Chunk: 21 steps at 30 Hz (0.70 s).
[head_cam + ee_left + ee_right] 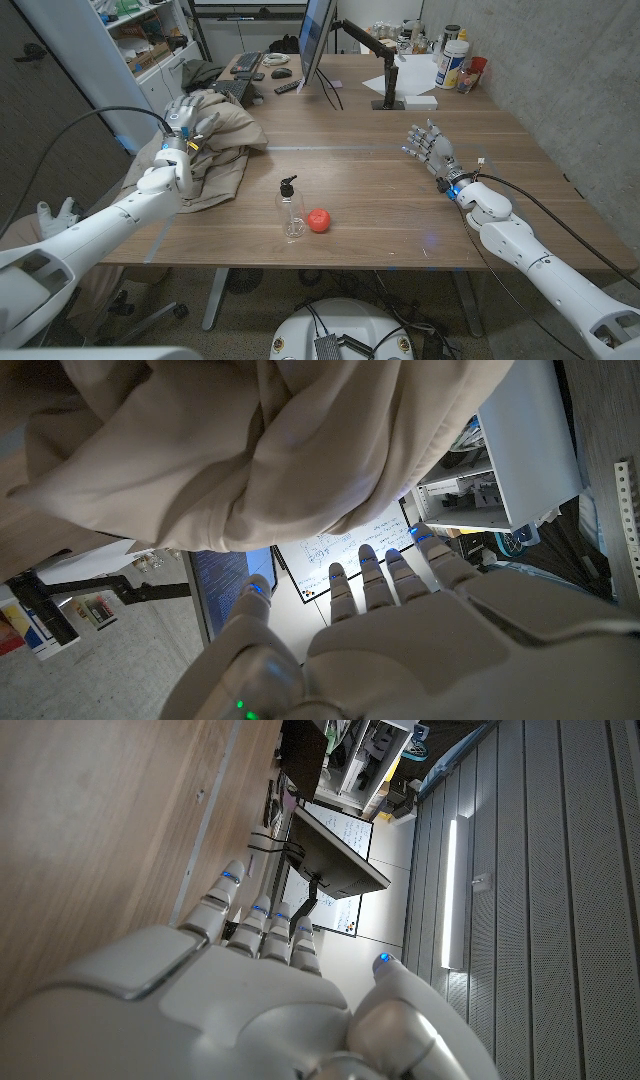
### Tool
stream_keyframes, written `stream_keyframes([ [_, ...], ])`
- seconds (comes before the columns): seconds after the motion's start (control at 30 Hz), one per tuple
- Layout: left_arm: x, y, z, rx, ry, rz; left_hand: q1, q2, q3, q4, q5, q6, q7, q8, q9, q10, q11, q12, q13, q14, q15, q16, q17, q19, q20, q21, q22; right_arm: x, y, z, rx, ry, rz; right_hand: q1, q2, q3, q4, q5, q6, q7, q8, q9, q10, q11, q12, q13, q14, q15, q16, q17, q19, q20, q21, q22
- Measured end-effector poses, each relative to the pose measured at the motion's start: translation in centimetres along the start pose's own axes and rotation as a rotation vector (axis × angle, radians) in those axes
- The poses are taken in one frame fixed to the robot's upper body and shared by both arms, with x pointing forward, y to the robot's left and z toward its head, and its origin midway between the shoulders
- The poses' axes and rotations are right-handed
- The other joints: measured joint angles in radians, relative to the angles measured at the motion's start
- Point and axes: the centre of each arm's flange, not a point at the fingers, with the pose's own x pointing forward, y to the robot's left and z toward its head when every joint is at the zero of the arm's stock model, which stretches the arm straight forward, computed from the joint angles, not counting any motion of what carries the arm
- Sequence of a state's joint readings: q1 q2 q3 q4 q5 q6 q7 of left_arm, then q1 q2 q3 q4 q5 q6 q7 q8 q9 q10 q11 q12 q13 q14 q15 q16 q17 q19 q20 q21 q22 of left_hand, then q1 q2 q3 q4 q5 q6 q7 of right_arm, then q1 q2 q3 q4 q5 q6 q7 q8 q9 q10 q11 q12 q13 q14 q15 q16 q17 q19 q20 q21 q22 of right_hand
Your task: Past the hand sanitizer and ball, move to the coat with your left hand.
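While left hand (187,117) overlaps coat (215,140), wrist view shows a gap.

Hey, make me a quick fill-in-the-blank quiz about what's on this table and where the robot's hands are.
1. The left hand is over the beige ____.
2. The small ball beside the hand sanitizer is ____ in colour.
3. The right hand holds ____.

Missing words: coat; red; nothing
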<state>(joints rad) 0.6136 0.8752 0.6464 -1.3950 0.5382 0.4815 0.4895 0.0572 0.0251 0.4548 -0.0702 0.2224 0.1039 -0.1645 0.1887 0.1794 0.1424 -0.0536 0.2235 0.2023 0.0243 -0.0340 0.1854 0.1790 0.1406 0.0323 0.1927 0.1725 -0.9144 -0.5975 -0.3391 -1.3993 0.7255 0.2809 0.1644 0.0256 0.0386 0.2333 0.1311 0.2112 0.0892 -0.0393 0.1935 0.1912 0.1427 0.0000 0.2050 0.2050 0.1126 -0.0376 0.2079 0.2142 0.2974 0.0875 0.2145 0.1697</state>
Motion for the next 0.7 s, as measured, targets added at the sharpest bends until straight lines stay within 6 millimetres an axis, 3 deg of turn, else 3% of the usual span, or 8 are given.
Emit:
stream_keyframes([
  [0.7,0.22,-0.73,0.43,0.000,-0.004,-0.014,0.000,0.000,-0.004,0.004,0.007,0.000,0.000,0.000,0.000,0.000,0.000,0.000,0.000,0.000,0.000,0.000,0.000,0.000,0.000,0.000,0.000,0.18,0.11,-0.08,-0.003,0.007,0.009,0.000,0.000,0.000,0.000,0.000,0.000,0.000,0.000,0.000,0.000,0.000,0.000,0.000,0.000,0.000,0.000,-0.005,0.000,0.000,-0.004,0.000],
])
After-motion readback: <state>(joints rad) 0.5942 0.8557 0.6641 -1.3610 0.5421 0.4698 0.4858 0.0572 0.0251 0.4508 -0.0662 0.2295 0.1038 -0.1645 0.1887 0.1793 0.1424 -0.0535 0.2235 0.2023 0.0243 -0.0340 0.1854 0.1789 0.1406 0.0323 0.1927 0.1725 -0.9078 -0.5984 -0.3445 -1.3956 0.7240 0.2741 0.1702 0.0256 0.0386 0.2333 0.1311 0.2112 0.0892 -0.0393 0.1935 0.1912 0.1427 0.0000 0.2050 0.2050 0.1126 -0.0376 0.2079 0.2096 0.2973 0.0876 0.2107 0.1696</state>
